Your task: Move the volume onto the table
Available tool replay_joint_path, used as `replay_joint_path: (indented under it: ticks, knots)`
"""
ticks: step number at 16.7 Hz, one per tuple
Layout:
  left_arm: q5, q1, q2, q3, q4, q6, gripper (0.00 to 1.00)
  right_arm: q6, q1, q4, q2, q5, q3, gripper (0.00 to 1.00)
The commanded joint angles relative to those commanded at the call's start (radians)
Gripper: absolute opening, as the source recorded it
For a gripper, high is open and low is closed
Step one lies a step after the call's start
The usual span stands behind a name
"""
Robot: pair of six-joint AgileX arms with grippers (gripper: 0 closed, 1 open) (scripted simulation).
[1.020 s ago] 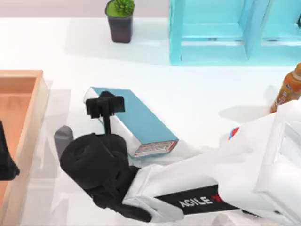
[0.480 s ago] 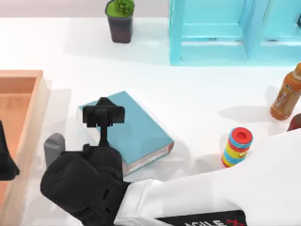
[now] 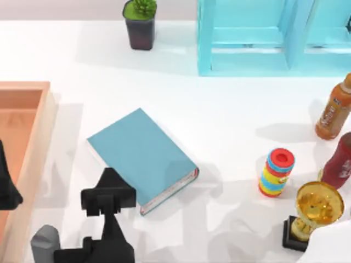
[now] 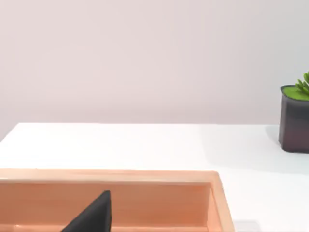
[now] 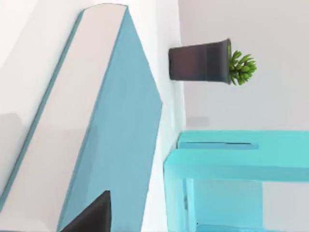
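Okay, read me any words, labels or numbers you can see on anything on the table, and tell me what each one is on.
No text can be read.
Orange bottle: its label has marks too blurred to read.
Dark red bottle: white label, print unreadable.
Teal book: plain cover; the marks on its spine end are too small to read.

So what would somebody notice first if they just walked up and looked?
Probably the thick teal-blue hardcover book lying flat in the middle of the big white table, with the right arm's black hand just beside its near corner. Next, the shiny gold trophy at the right edge.
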Motion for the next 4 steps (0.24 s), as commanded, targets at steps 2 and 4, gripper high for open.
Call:
replay_joint_path:
  ticks: [2,4]
  knots:
    - [0.000,0.000,0.000,0.000,0.000,0.000,1.00,0.020,0.034,-0.049,0.005,0.013,-0.024,1.00]
    - [0.000,0.000,0.000,0.000,0.000,0.000,1.00,0.023,0.043,-0.063,0.006,0.016,-0.032,1.00]
